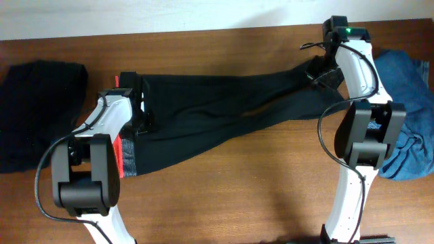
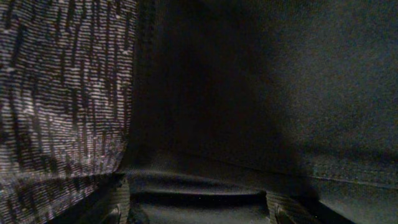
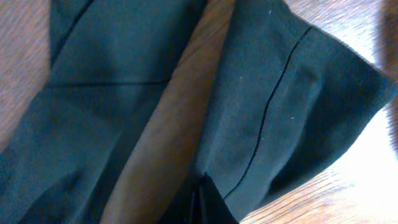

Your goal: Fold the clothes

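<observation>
The clothes, long black trousers (image 1: 217, 108), lie spread across the wooden table. Their grey waistband (image 1: 127, 159) with its red stripe is at the left and the leg ends are at the far right. My left gripper (image 1: 139, 108) sits low on the waist end. In the left wrist view its fingers (image 2: 115, 208) stand wide apart and open, with black fabric (image 2: 249, 81) lying between them and grey waistband weave (image 2: 62, 93) to the left. My right gripper (image 1: 317, 71) is at the leg ends. In its wrist view the gripper (image 3: 202, 190) is shut on a fold of the trouser leg (image 3: 286, 106).
A blue denim garment (image 1: 407, 102) is heaped at the right edge, beside the right arm. A dark cloth pile (image 1: 34, 102) lies at the far left. Bare brown table (image 1: 237, 183) runs along the front, and a strip of it (image 3: 168, 124) shows between the two legs.
</observation>
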Robot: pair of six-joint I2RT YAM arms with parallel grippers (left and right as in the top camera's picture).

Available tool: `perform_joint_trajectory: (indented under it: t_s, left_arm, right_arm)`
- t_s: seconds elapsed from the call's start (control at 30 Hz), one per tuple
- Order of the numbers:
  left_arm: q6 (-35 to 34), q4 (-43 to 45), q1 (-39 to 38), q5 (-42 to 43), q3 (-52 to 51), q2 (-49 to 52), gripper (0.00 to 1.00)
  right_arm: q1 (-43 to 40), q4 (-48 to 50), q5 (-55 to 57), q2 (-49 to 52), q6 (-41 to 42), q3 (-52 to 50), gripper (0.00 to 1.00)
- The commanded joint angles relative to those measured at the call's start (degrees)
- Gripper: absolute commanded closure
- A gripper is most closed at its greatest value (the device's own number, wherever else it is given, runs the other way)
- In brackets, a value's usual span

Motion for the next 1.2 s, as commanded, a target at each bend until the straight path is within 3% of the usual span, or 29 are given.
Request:
perform_joint_trajectory:
  t_s: [0.0,0.13,0.57,1.17]
  left_arm:
    - [-0.11,-0.04,-0.57,1.25,-3.34,6.45,0.29]
    - [-0.11,-0.04,-0.57,1.25,-3.34,6.45,0.29]
    - [-0.11,-0.04,-0.57,1.22,-3.34,6.45,0.29]
    - [-0.11,-0.28,-0.57,0.79,-3.34,6.45,0.29]
  right_arm:
    - [-1.62,1.44,-7.3,-2.8,-0.22,1.2,0.96]
    - [-3.82,3.63,-15.34,-3.23,-1.09,1.2,0.96]
    - [-7.23,6.23,-16.35,-9.92,-8.35,1.2,0.96]
    - [-7.13,-2.14,-5.33,-10.95,-8.33,0.46,0.96]
